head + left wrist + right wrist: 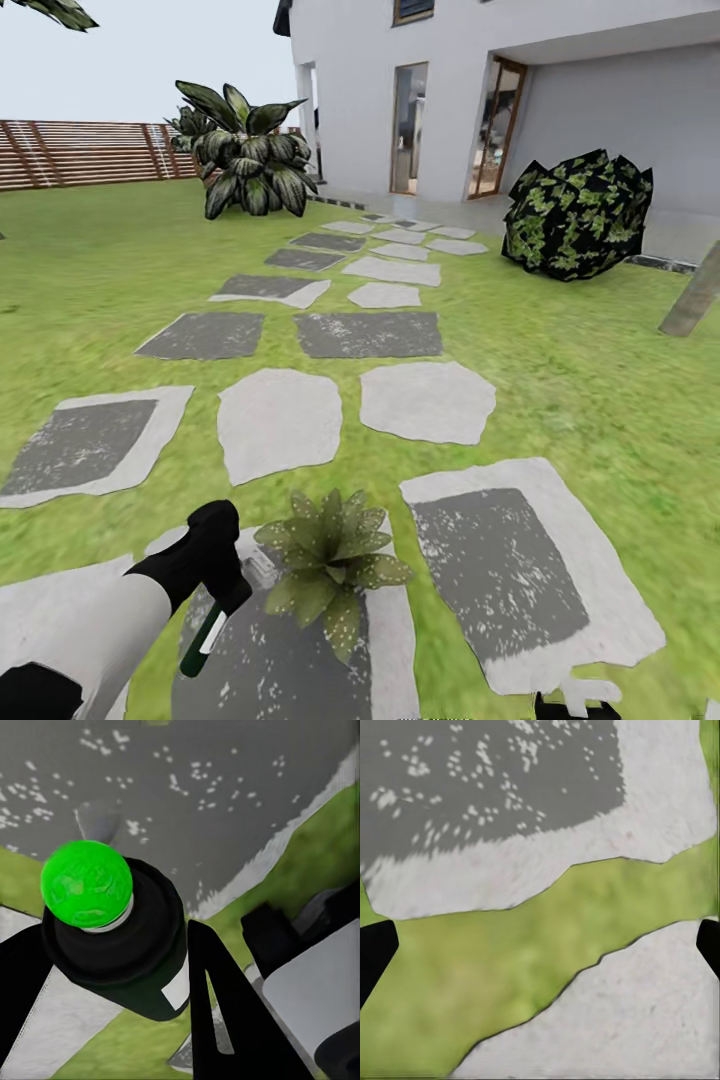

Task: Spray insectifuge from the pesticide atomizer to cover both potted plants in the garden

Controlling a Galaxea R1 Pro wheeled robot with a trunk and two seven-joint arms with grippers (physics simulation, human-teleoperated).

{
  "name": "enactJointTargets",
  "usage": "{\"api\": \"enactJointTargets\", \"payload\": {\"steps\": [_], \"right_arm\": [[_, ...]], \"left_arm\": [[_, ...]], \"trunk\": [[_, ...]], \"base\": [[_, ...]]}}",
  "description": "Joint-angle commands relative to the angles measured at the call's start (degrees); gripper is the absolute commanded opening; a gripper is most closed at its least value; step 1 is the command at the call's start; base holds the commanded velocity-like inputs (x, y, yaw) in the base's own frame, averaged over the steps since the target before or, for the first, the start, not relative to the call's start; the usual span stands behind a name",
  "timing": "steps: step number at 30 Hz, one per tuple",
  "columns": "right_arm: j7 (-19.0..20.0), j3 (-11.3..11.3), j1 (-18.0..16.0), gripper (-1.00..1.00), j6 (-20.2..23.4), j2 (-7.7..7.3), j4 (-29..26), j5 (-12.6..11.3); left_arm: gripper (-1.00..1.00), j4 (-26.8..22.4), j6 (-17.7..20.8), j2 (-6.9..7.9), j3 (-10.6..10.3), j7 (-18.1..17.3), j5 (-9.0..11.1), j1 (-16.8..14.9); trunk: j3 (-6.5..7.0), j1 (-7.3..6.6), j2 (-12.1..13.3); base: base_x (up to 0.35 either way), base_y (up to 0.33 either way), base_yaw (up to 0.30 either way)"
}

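Left gripper (222, 590) clamps the spray bottle (205, 632) beside a small plant (333, 565) (pickup done); spraying both plants remains. Right gripper (540, 945) hangs open over grass.

Ground beneath my arms: a green lawn (560, 390) crossed by a path of pale stepping stones (280, 420), several with dark grey speckled centres, running toward the white house. On the nearest stone (290, 670), directly below me, stands one potted plant (335, 565), a low rosette of pointed, speckled leaves. Farther off, a large striped-leaf bush (250, 160) rises from the grass at the path's left end, and a dark leafy bush (578, 215) sits at the right, near the house. My right wrist view looks down on grass between two stone edges.
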Motion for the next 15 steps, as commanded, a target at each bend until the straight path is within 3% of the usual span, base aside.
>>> {"api": "enactJointTargets", "payload": {"steps": [1,7,12,15], "right_arm": [[-0.22,-0.44,-0.06,1.0,-0.2,0.0,0.11,0.6],[-0.22,-0.37,-0.06,1.0,-0.3,0.0,0.16,0.66],[-0.22,-0.35,-0.06,1.0,-0.29,-0.08,0.2,0.74],[-0.22,-0.35,-0.06,1.0,-0.28,-0.08,0.2,0.7]], "left_arm": [[-1.0,-0.14,0.34,0.09,-0.2,-0.64,-0.46,0.1],[-1.0,0.14,0.19,0.57,-0.27,-0.26,-0.57,0.84],[-1.0,0.53,-0.02,4.39,-0.29,-0.18,-0.5,0.93],[-1.0,0.69,-0.21,5.64,-0.22,-0.24,-0.49,0.96]], "trunk": [[-0.05,-0.01,-0.02],[-0.05,-0.01,-0.02],[-0.05,-0.01,-0.02],[-0.05,-0.01,-0.02]], "base": [[0.001,0.001,-0.274],[0.0,0.0,-0.087],[0.0,0.0,-0.003],[0.0,0.0,0.0]]}}
